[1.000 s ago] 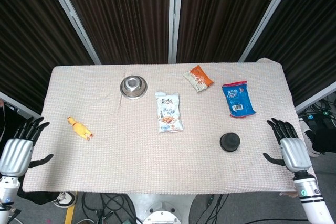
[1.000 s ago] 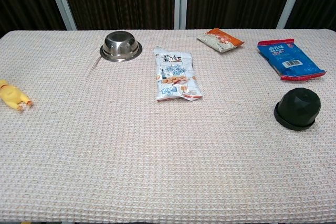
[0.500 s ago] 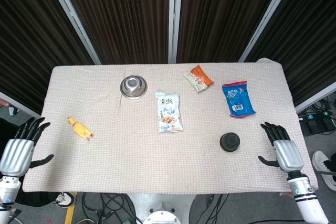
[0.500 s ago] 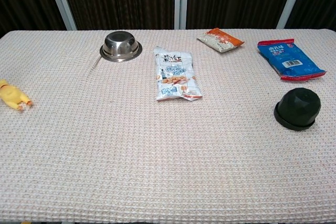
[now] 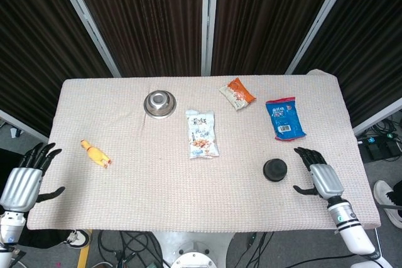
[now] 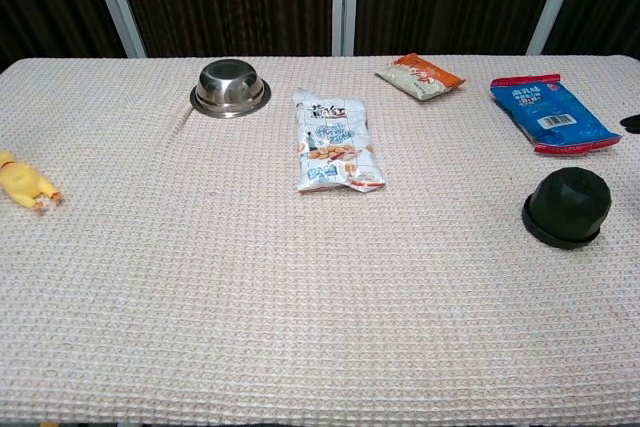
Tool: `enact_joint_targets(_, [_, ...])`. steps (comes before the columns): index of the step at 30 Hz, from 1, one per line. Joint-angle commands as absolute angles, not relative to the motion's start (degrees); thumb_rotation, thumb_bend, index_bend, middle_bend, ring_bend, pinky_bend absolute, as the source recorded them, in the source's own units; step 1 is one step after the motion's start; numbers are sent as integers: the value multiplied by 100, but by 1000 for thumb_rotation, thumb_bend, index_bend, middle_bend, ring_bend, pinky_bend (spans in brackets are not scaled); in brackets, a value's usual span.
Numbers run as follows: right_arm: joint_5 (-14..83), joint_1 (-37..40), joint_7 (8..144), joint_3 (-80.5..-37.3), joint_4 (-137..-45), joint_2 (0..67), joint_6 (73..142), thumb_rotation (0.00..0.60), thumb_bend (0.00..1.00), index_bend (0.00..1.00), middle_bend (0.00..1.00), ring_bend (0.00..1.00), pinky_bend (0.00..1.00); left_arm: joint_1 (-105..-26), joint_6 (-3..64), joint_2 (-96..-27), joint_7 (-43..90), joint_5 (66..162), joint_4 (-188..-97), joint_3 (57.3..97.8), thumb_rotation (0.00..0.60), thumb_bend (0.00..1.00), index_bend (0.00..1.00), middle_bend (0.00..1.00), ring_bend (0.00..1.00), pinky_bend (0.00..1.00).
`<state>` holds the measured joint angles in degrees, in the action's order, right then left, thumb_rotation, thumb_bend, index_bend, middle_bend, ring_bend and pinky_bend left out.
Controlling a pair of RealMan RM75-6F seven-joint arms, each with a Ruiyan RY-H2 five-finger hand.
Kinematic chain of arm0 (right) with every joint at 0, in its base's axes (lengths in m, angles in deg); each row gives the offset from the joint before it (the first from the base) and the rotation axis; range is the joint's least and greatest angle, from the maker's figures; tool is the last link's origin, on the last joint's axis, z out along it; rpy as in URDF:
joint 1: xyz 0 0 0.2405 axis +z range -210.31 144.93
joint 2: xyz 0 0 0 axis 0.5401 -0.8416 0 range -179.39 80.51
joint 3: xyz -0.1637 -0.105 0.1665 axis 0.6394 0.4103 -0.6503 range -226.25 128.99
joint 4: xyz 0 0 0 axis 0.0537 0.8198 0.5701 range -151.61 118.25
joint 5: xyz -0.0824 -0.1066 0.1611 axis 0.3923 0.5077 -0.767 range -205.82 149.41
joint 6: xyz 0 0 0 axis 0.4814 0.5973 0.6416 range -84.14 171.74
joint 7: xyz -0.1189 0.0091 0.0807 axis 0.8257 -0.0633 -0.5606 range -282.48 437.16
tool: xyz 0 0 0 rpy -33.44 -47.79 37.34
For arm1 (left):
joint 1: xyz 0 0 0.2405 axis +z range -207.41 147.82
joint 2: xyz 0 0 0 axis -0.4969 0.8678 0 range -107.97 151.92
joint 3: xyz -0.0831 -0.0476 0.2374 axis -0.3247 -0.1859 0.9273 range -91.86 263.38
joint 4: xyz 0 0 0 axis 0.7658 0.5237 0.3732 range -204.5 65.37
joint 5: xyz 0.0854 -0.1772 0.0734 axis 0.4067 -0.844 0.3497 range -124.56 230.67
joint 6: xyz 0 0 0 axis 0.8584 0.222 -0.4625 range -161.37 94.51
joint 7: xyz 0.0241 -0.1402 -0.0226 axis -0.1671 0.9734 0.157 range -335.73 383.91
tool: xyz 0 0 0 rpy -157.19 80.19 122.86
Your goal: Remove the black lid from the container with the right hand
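A black domed lid (image 5: 275, 169) (image 6: 567, 206) sits on the cloth at the right front of the table; the container under it is hidden. My right hand (image 5: 320, 177) hovers just right of the lid, fingers spread and empty, a short gap away. In the chest view only a dark fingertip (image 6: 631, 123) shows at the right edge. My left hand (image 5: 25, 179) hangs open off the table's left front corner, holding nothing.
A steel bowl (image 5: 159, 103) stands at the back left. A white snack bag (image 5: 202, 134) lies mid-table, an orange packet (image 5: 237, 93) and a blue packet (image 5: 284, 118) behind the lid. A yellow rubber chicken (image 5: 95, 154) lies at the left.
My right hand has moved left over the table edge toward the black lid. The left hand has barely shifted. The objects have not moved.
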<state>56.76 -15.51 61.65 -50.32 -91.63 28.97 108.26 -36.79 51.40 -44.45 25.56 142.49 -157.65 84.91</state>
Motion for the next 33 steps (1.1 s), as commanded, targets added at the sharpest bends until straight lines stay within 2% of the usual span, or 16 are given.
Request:
enact_joint_targets(1, [5627, -1462, 6202, -5050, -9080, 3001, 10707, 600, 84, 0, 57, 0, 0, -3675, 5142, -4454, 2592, 14240, -15736, 8492, 600, 93, 147, 65, 0, 127])
enact_joint_targets(18, [5445, -1158, 6255, -5102, -8762, 3422, 10282, 600, 82, 0, 75, 0, 0, -3701, 5076, -4396, 2594, 14255, -15736, 8521, 600, 92, 147, 65, 0, 127])
enact_joint_targets(27, [5331, -1011, 6208, -5146, -8658, 3511, 10058, 600, 82, 0, 145, 0, 0, -3725, 5049, -4395, 2534, 14246, -15780, 8510, 600, 93, 147, 65, 0, 127])
enact_joint_targets(33, [5306, -972, 6217, -5131, -8593, 3576, 10005, 600, 82, 0, 151, 0, 0, -3722, 5047, -4402, 2551, 14232, -15756, 8510, 600, 92, 147, 65, 0, 127])
